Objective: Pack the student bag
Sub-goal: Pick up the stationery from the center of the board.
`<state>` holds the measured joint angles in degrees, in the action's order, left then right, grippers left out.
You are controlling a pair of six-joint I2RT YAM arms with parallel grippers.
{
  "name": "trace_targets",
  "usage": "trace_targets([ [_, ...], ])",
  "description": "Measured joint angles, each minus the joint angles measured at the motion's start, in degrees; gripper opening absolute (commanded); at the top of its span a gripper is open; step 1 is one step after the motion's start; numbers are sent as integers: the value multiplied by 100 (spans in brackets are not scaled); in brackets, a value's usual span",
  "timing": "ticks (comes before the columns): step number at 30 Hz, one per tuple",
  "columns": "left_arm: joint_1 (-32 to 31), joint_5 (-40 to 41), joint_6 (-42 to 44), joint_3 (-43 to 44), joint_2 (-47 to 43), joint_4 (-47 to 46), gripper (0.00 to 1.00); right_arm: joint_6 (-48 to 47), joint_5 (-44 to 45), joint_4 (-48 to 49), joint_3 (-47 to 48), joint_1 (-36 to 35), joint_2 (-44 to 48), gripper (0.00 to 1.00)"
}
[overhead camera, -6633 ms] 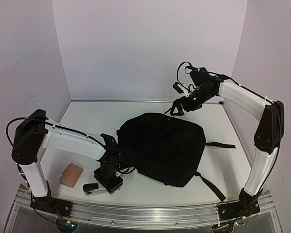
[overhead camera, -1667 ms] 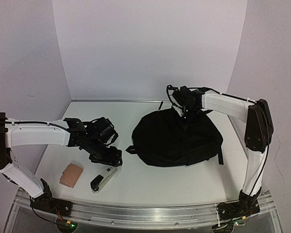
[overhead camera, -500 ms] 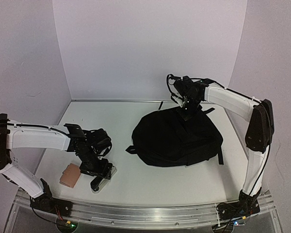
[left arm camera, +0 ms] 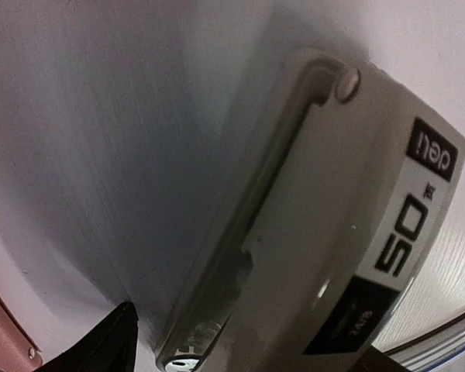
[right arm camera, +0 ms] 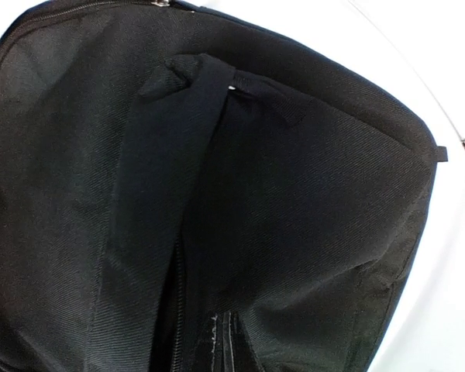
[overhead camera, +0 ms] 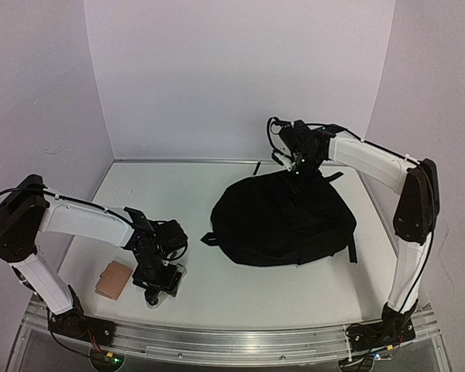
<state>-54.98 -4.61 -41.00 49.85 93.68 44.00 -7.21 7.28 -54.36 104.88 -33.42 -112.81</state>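
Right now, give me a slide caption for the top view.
Left gripper open over the stapler beside the pink case; right gripper pinches the bag's far edge.

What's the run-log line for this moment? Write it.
left gripper: open over stapler | right gripper: shut on backpack top

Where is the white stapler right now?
The stapler lies front left on the table in the top view, under the left gripper, just right of the pink case, filling the left wrist view.
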Motion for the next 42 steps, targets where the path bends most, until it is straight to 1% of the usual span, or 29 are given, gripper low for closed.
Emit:
trace_targets([
  [4,-9,137,-64,68,102,78,54,52,-177,-53,0,40,69,0],
  [6,-17,170,-74,132,165,110,45,71,-232,-66,0,70,120,0],
  [12,-184,244,-61,340,327,198,27,114,-391,-76,-2,130,231,0],
  [16,-231,315,-84,349,289,198,20,134,-575,-86,0,154,267,0],
  [22,-234,315,-23,447,-111,-70,14,160,-808,-100,0,182,320,0],
  [26,-198,270,162,845,-436,-243,11,201,-924,-108,38,202,349,0],
  [30,-57,98,394,1408,-476,-613,8,264,-1028,-105,120,229,349,0],
  [35,141,-154,684,2207,-272,-990,7,299,-1118,-108,181,258,349,0],
  [41,432,-849,827,3084,385,-1679,6,339,-1171,-106,313,301,349,0],
  [42,476,-928,833,3188,491,-1770,6,343,-1182,-95,314,310,349,1],
])
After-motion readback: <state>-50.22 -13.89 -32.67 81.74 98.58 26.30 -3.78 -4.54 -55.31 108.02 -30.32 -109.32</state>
